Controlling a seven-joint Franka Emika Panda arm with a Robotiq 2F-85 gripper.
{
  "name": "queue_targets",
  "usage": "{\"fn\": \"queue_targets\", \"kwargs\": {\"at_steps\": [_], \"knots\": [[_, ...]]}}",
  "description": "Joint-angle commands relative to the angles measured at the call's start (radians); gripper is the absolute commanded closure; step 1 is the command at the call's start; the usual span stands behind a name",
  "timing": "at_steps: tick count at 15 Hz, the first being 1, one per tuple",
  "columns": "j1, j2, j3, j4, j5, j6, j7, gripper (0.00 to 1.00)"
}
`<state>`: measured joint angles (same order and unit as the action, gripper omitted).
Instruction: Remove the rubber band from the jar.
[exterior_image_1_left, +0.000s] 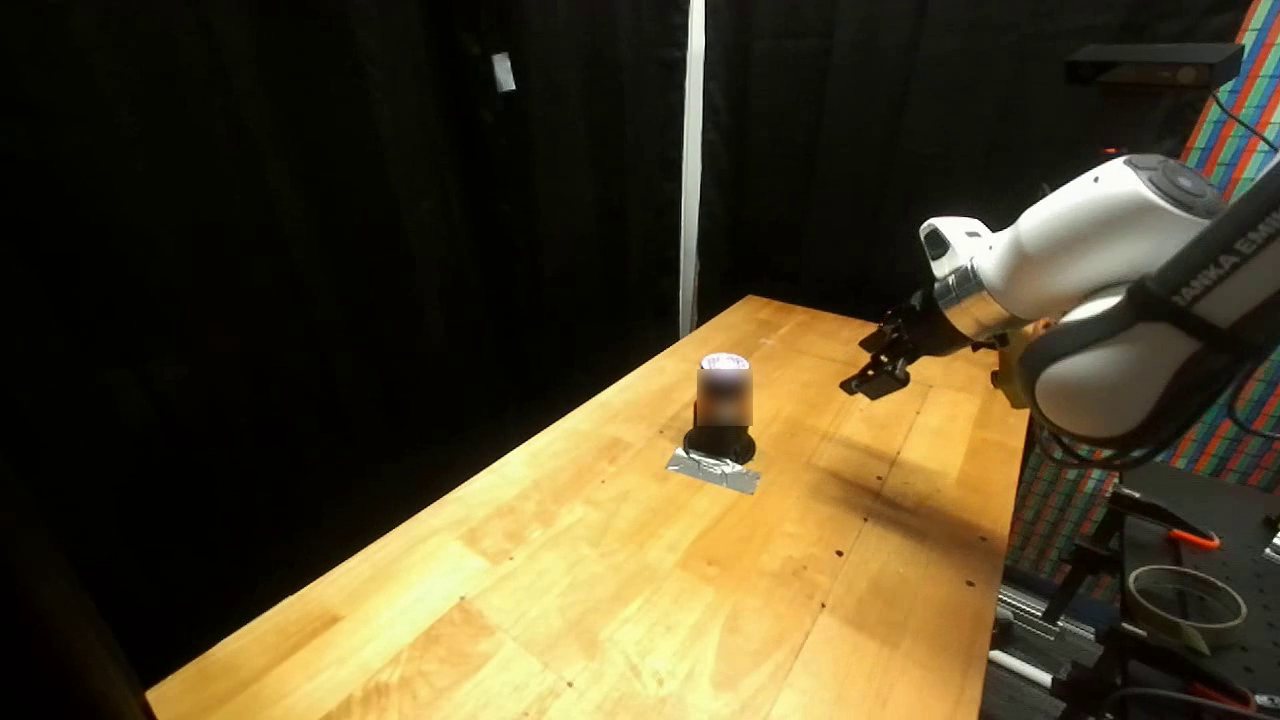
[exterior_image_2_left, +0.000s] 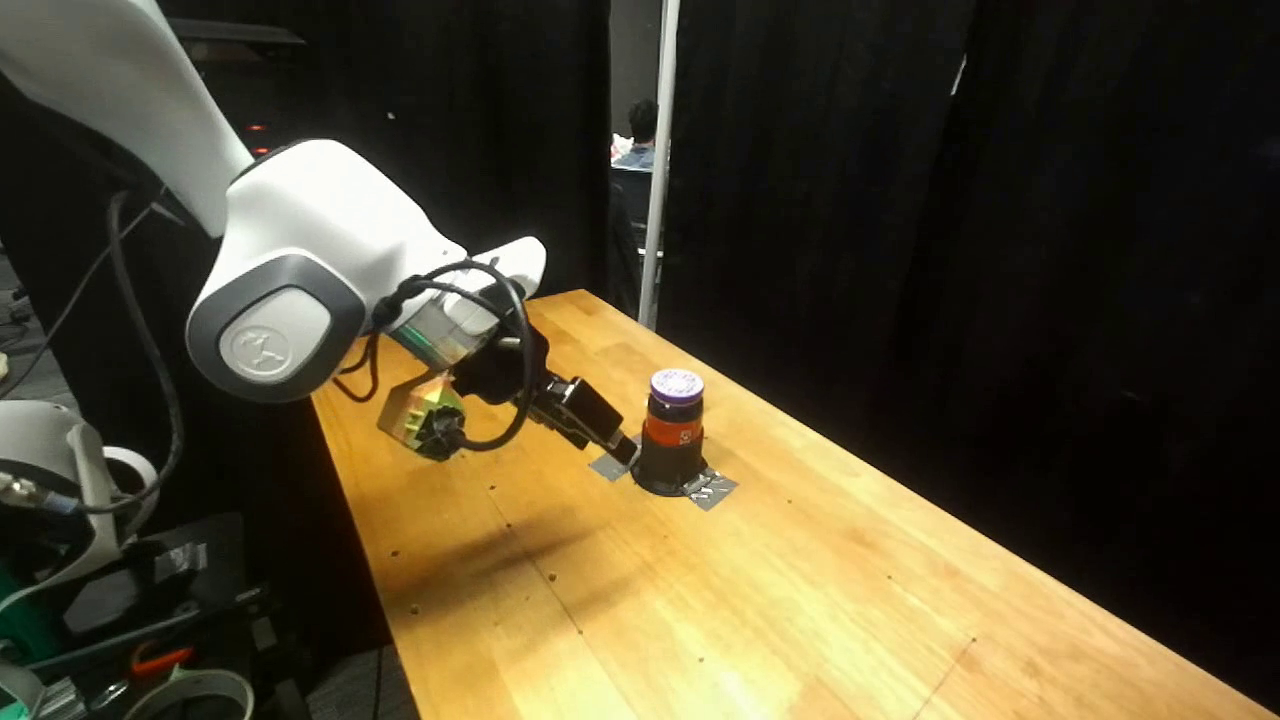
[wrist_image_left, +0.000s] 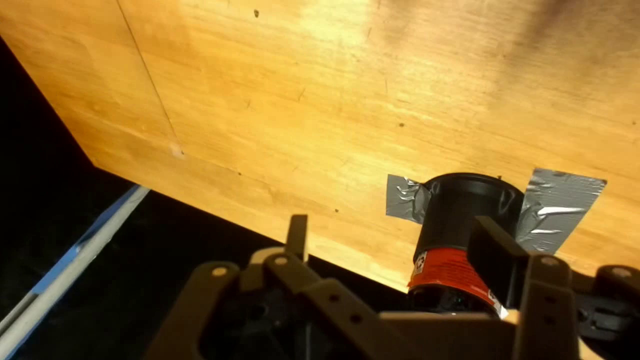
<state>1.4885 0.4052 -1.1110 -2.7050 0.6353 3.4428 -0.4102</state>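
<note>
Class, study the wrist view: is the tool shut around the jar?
No: the tool stands open, a wide gap showing between its jaws.

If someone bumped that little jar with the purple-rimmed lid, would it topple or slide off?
Sliding seems unlikely: the jar appears seated in a black holder, fixed to the table by grey tape. It probably resists tipping too, since the holder flares at its base. Its dark wall above the red-orange label looks glossy, so it may be slippery to grip.
</note>
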Motion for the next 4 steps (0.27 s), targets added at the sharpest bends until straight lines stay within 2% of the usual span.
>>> {"fn": "queue_targets", "kwargs": {"at_steps": [1,4], "knots": [[0.270,0.062,-0.273,0.065,0.114,-0.251,-0.103,0.00],[0.501,0.139,-0.519,0.108,0.102,-0.460,-0.032,0.00]]}}
